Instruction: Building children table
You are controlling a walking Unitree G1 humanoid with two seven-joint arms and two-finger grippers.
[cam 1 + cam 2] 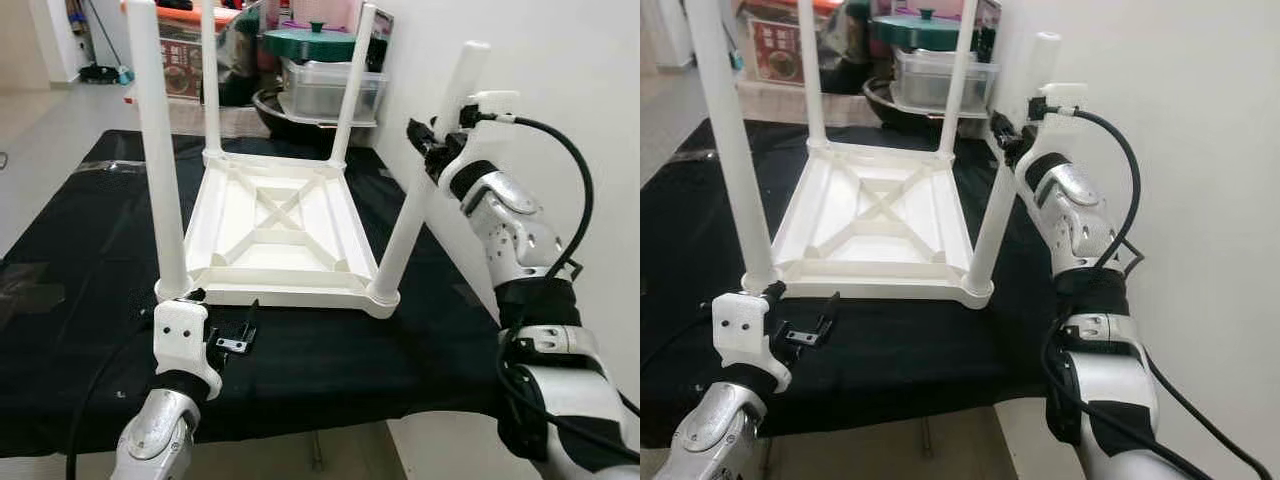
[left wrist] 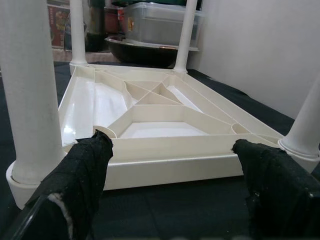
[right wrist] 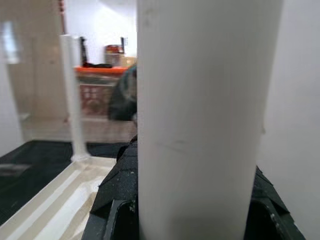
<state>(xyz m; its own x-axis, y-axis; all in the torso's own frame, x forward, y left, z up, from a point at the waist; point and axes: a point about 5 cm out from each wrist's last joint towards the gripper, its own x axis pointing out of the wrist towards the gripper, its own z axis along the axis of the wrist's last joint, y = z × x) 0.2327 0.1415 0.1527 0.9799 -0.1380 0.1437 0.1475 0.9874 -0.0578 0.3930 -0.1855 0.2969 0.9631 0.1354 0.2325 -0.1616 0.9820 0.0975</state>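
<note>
Children's table (image 1: 275, 235), upside down on the black worktop (image 1: 90, 250): right tool (image 1: 432, 140) clamps high on the near right leg (image 1: 425, 190), a light, stiff, slick tube, better gripped lower. Left tool (image 2: 175, 165) gapes empty before the near rim.

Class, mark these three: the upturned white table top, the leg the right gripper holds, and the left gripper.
table top (image 1: 285, 235), left eye view, ribbed underside.
leg (image 1: 415, 215), left eye view, mid shaft.
left gripper (image 2: 172, 147), left wrist view, between open fingertips.
</note>
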